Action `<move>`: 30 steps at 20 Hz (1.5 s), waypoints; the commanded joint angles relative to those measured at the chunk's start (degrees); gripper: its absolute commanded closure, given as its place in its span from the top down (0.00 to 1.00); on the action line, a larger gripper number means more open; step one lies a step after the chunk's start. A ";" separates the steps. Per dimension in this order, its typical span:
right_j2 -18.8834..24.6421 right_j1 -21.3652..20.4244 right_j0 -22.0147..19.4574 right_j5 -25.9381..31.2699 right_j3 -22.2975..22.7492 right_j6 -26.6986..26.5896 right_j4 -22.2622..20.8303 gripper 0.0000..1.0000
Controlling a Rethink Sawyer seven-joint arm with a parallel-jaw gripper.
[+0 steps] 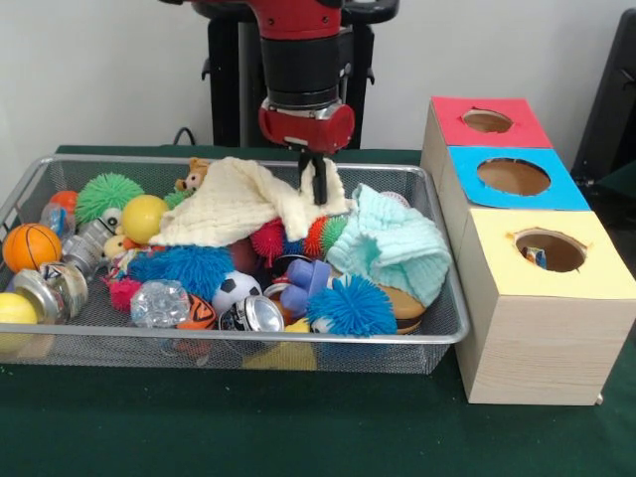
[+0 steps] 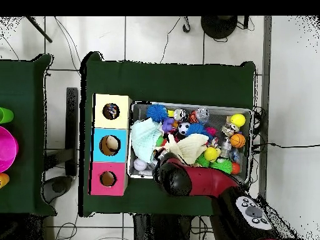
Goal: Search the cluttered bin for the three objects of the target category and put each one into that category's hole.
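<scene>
Gripper (image 1: 314,185): fingers clenched on cream cloth (image 1: 234,202), at twelve o'clock in wire bin (image 1: 445,333); three-hole box (image 1: 537,298) beside.

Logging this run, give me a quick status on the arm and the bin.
End effector shut on cream cloth, far side of wire bin. Balls and cans still piled below. Teal cloth covers more clutter.

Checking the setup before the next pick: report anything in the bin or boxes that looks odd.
Two cloths lie crumpled over the toys in the wire bin: a cream cloth and a mint cloth, hiding whatever sits beneath. The claw hangs at the cream cloth's edge. The boxes stand in line, nothing spilled.
</scene>
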 commanded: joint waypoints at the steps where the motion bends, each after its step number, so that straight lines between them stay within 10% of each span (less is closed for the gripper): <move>1: 6.06 -0.59 0.75 2.57 5.16 6.85 4.43 0.00; 12: -0.62 -1.62 5.99 -2.00 4.78 6.75 4.24 0.00; 13: -2.33 -1.67 7.03 -3.19 4.15 6.82 3.70 1.00; 30: -8.12 -4.21 2.75 3.83 -2.85 -1.99 0.21 1.00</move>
